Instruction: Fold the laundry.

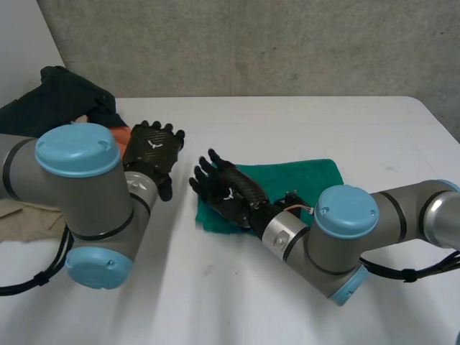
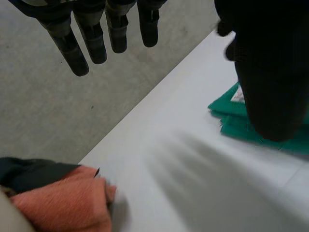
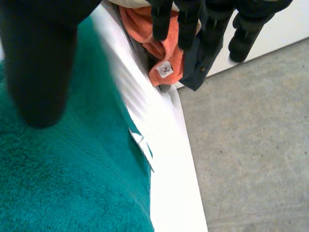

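Note:
A folded green towel (image 1: pixel 305 178) lies flat on the white table (image 1: pixel 302 122), right of the middle. My right hand (image 1: pixel 228 190) hovers over the towel's left end, open with fingers spread and nothing held. In the right wrist view the towel (image 3: pixel 72 183) sits under the palm, with the thumb (image 3: pixel 38 67) above it and the fingers (image 3: pixel 190 19) straight. My left hand (image 1: pixel 152 152) is open just left of the towel, above bare table. Its fingers (image 2: pixel 91 41) hang straight in the left wrist view, and the towel's corner (image 2: pixel 231 115) shows beside the thumb (image 2: pixel 270 77).
A laundry pile sits at the table's far left: a dark garment (image 1: pixel 57 97), an orange cloth (image 1: pixel 108 118) and a beige cloth (image 1: pixel 25 219). The orange cloth (image 2: pixel 67 203) lies to the left of my left hand. The table's far edge (image 3: pixel 176 145) drops to grey floor.

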Tool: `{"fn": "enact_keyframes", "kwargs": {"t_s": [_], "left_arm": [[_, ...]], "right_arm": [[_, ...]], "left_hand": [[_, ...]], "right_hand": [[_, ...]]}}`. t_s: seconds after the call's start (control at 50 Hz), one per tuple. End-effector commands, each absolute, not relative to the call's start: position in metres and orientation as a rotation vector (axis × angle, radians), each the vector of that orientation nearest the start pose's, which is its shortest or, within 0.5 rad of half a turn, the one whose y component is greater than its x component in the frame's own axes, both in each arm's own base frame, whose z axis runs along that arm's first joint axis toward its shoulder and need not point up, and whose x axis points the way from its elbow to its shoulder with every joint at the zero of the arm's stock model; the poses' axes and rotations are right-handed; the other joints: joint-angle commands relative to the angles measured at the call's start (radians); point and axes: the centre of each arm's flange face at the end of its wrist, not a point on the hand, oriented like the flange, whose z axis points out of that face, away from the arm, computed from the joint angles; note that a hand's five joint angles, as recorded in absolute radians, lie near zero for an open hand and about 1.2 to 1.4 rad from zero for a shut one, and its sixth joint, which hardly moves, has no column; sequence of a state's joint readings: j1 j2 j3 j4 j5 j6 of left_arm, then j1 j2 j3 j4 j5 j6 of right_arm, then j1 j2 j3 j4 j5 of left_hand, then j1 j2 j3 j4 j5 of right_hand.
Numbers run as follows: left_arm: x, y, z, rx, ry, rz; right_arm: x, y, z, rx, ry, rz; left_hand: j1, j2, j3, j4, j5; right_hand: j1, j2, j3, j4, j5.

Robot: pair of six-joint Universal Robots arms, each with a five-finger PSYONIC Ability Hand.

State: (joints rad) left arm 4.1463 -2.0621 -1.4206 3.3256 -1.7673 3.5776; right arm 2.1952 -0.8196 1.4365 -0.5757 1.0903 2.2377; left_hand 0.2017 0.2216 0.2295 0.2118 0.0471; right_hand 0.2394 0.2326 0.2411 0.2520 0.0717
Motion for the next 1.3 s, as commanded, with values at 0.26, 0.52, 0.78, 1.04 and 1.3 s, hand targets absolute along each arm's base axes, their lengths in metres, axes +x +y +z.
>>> {"fn": "enact_keyframes", "kwargs": {"t_s": [0.26,0.52,0.78,1.04,1.3], "left_arm": [[-0.355,-0.249,0.197,1.146,2.084,-2.167],[-0.349,-0.243,0.193,1.16,2.107,-2.125],[-0.327,-0.258,0.205,1.01,2.144,-2.135],[-0.338,-0.265,0.226,0.882,2.179,-2.28],[-0.389,-0.261,0.181,1.105,2.458,-2.173]], "right_arm": [[0.242,-0.309,0.131,-1.264,2.34,-1.709],[0.239,-0.334,0.158,-1.393,2.28,-2.199],[0.373,-0.212,0.137,-1.728,1.4,-1.974],[0.309,-0.282,0.209,-0.872,1.797,-1.895],[0.3,-0.31,0.169,-0.788,2.114,-1.462]], "left_hand": [[-0.018,-0.037,-0.045,-0.028,-0.038],[-0.018,-0.037,-0.045,-0.028,-0.038],[-0.009,-0.029,-0.037,-0.019,-0.029],[0.026,0.006,-0.001,0.016,0.006],[0.044,0.024,0.016,0.034,0.024]], "right_hand": [[0.041,0.048,0.039,0.029,0.034],[1.157,1.164,1.155,1.144,1.15],[1.157,1.164,1.155,1.144,1.15],[-0.065,-0.058,-0.067,-0.077,-0.072],[-0.065,-0.058,-0.067,-0.077,-0.072]]}}
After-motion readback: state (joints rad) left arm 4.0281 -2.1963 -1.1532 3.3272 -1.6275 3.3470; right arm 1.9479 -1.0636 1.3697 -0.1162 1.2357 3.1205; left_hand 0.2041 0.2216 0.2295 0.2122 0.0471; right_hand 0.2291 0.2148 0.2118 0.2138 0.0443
